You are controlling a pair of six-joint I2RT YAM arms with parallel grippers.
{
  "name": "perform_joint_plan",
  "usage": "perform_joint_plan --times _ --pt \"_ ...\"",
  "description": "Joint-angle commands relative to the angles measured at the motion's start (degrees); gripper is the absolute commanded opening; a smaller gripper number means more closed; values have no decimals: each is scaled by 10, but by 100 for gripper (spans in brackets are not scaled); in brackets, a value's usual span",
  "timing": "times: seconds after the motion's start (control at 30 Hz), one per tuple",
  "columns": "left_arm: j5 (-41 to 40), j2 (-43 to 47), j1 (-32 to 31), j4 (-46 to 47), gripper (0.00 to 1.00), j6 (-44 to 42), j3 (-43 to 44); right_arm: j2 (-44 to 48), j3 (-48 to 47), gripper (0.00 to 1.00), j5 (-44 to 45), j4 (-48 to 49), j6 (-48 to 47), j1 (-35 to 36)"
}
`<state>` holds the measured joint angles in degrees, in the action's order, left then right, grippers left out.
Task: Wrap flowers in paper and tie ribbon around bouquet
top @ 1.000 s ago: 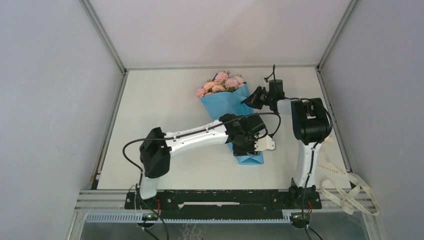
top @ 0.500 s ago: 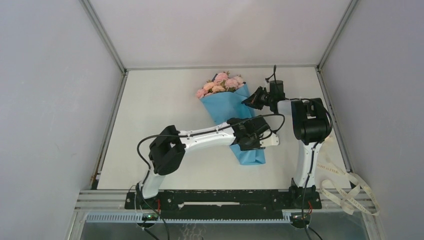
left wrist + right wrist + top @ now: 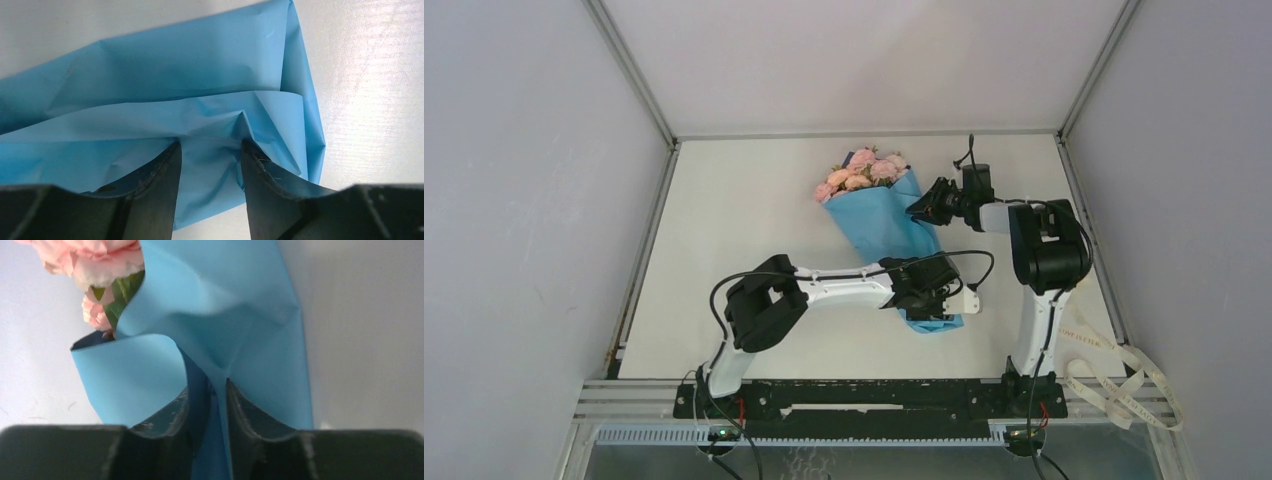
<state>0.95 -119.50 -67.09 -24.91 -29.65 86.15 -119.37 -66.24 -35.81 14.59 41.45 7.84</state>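
Though your wrapping looks done, tying remains. Bouquet [image 3: 879, 215]: middle of the table [image 3: 744, 220], roses [image 3: 864, 172] toward its far edge. Left gripper [image 3: 211, 147]: part open on the bouquet's narrow end. Right gripper [image 3: 207, 387]: astride the paper [image 3: 235, 305] rim, grip indeterminate. Ribbon [image 3: 1124, 385]: unused, beyond the table's near-right corner.

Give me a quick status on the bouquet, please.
Left gripper part open on paper at its narrow end. Right gripper astride the paper's wide-end edge, grip unclear. Flowers wrapped; ribbon loose, untied. Nothing in the way.

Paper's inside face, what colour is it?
Dark navy; the paper shows it best in right wrist view.
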Motion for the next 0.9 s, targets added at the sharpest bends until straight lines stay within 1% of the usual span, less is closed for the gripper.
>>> perform_joint_plan --times 0.0,0.03,0.13,0.2,0.27,0.43,0.6,0.7,0.77,0.83,0.87 --pt "32 -11 -1 -13 53 -16 -22 107 0 40 35 -121 -85 -11" --pt "31 -11 -1 -16 53 -18 -24 127 0 45 46 -166 -106 -16" --pt "30 -11 0 -19 54 -21 -28 182 -1 52 76 -284 -178 -29" --pt "31 -10 0 -22 54 -20 -29 215 9 54 97 -354 -221 -30" --pt "31 -8 1 -23 54 -20 -29 252 45 54 86 -382 -241 -34" --pt "21 -6 3 -28 55 -24 -30 339 178 56 -12 -366 -236 -61" --pt "18 -5 4 -29 55 -26 -33 394 282 58 -31 -348 -219 -63" --pt "20 -5 4 -35 56 -27 -28 403 329 58 -61 -298 -198 -64" --pt "21 -6 4 -42 56 -28 -22 391 340 57 -78 -277 -192 -64" --pt "14 -4 4 -46 57 -30 -17 381 347 52 -93 -249 -178 -58" --pt "10 -2 4 -46 57 -32 -15 378 351 47 -100 -232 -172 -55"
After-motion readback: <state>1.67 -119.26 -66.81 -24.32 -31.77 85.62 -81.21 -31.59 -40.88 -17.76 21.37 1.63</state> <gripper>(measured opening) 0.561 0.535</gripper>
